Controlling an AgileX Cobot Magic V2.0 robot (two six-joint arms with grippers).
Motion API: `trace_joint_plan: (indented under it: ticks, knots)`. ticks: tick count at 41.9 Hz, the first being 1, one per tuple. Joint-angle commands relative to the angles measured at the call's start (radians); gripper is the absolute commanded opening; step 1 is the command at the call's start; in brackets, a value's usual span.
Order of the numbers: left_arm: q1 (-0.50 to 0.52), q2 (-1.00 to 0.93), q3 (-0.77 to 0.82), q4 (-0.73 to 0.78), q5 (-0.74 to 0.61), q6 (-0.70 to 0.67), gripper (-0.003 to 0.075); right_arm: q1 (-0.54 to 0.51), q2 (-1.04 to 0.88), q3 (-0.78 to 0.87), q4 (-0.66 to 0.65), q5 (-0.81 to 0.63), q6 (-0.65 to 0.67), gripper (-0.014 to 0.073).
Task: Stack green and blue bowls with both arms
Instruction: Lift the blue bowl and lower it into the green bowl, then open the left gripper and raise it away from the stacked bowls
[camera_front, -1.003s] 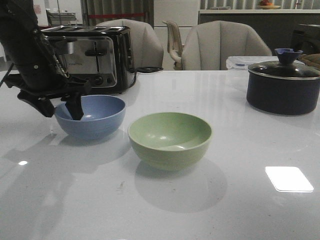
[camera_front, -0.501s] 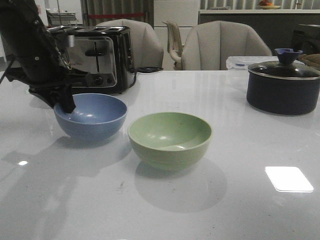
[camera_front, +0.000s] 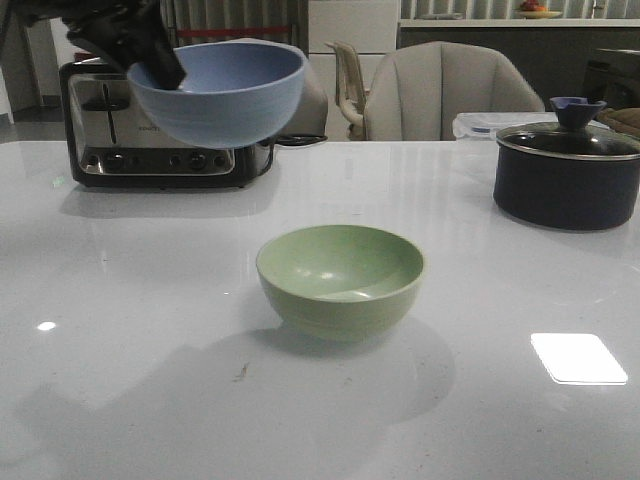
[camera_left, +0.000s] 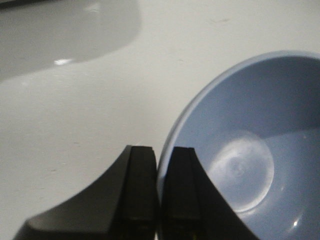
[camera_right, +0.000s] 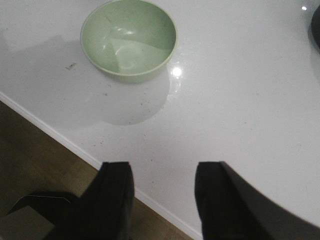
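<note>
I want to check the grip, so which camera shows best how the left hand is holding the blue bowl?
The left wrist view: the left hand is shut on the blue bowl, its rim pinched between the fingers. The front view shows the whole bowl lifted off the table, but the grip there is dark. The right wrist view misses it entirely.

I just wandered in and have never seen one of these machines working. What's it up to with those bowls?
The left gripper has its jaws pinched on the rim of the blue bowl and holds it in the air in front of the toaster. The green bowl sits empty on the white table. The right gripper hangs open over the table's near edge, holding nothing. The bowls are not yet stacked.
</note>
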Motion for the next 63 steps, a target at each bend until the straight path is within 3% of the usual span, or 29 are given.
trace_joint_plan:
  ticks: [1,12,24,28,32,36,50,63]
  knots:
    - [-0.045,-0.045,-0.033,-0.076,-0.034,0.031,0.0102,-0.001,-0.006,-0.026,-0.007,-0.06,-0.003,0.0419]
    - [-0.173,0.041,-0.033,-0.074,-0.05,0.031,0.0102,-0.001,-0.006,-0.026,-0.007,-0.06,-0.003,0.0419]
    - [-0.202,0.154,-0.033,-0.074,-0.072,0.031,0.0118,-0.001,-0.006,-0.026,-0.007,-0.06,-0.003,0.0419]
    - [-0.202,0.167,-0.033,-0.074,-0.072,0.031,0.0225,-0.001,-0.006,-0.026,-0.007,-0.06,-0.003,0.0419]
    - [-0.202,0.168,-0.033,-0.074,-0.072,0.031,0.0401,-0.001,-0.006,-0.026,-0.007,-0.06,-0.003,0.0419]
    - [-0.202,0.153,-0.033,-0.074,-0.072,0.038,0.0489,-0.001,-0.006,-0.026,-0.007,-0.06,-0.003,0.0419]
    - [-0.229,-0.058,-0.016,-0.074,0.015,0.104,0.0491,-0.001,-0.006,-0.026,-0.007,-0.061,-0.003,0.0419]
    - [-0.275,-0.389,0.235,-0.07,-0.04,0.123,0.0491,-0.001,-0.006,-0.026,-0.007,-0.06,-0.003,0.0419]
